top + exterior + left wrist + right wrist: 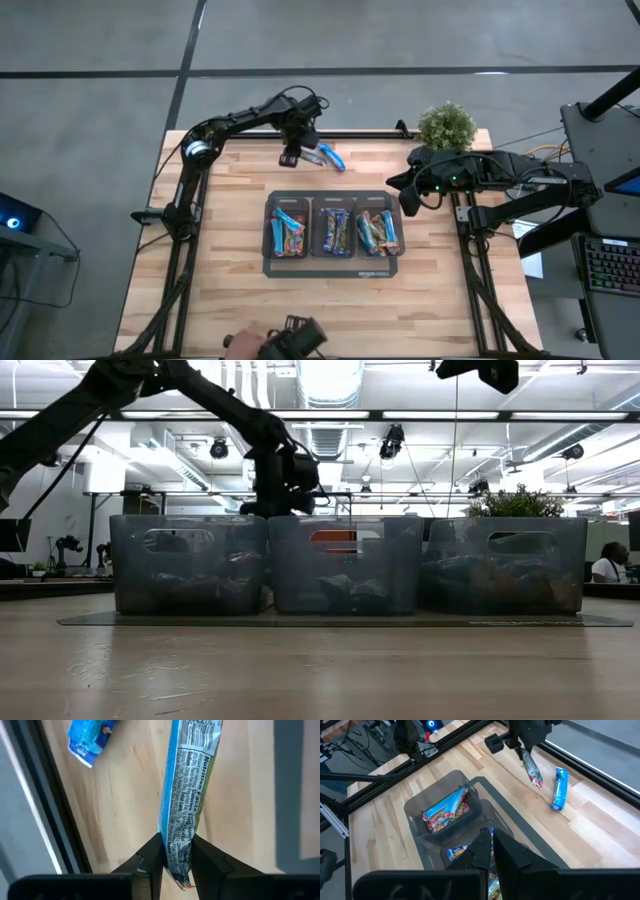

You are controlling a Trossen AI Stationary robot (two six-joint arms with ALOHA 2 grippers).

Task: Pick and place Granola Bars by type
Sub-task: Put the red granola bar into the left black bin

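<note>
The left gripper [176,854] hung above the far edge of the wooden counter [230,300], at about twelve o'clock from the three grey bins [335,232], its jaws pinched on one end of a light blue granola bar [187,795] that dangled clear of the wood. A second light blue bar [560,788] lay flat on the counter just beside it, toward one o'clock. The remaining granola bars [334,232] sat sorted in the three bins at the counter's centre. The right gripper [493,851] waited at three o'clock, jaws closed and empty, near a small potted plant [445,125].
</note>
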